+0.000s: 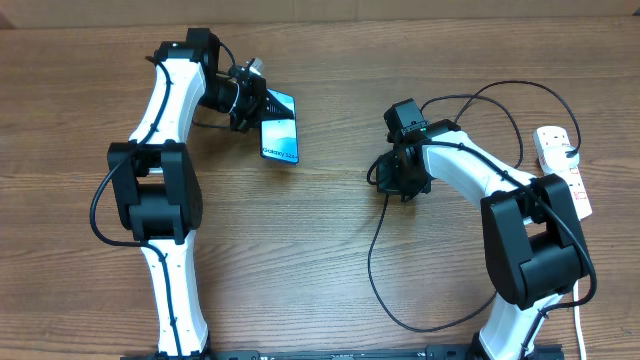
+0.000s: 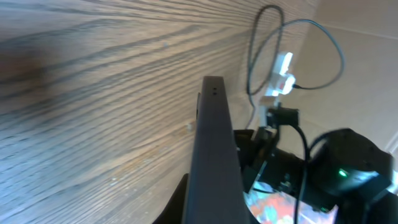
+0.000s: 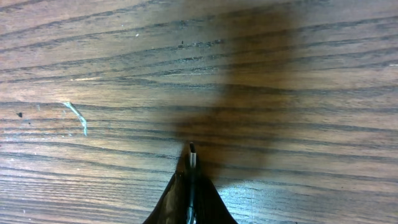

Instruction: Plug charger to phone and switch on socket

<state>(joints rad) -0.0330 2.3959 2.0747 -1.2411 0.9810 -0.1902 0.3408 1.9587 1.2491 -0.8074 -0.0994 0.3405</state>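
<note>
The phone (image 1: 280, 128) with its light blue screen is held tilted at the back left. My left gripper (image 1: 250, 105) is shut on its far end. In the left wrist view the phone's dark edge (image 2: 214, 155) runs up the middle of the frame. My right gripper (image 1: 385, 180) is at mid-table, shut on the charger's connector tip (image 3: 192, 155), whose metal end pokes out between the fingers above bare wood. The black charger cable (image 1: 375, 260) loops over the table to the white socket (image 1: 562, 165) at the right edge. The tip and the phone are well apart.
The wooden table (image 1: 320, 250) fills the view. The socket's white cord (image 1: 582, 310) runs down the right edge. In the left wrist view the right arm (image 2: 348, 162) and cable loops (image 2: 292, 56) show beyond the phone.
</note>
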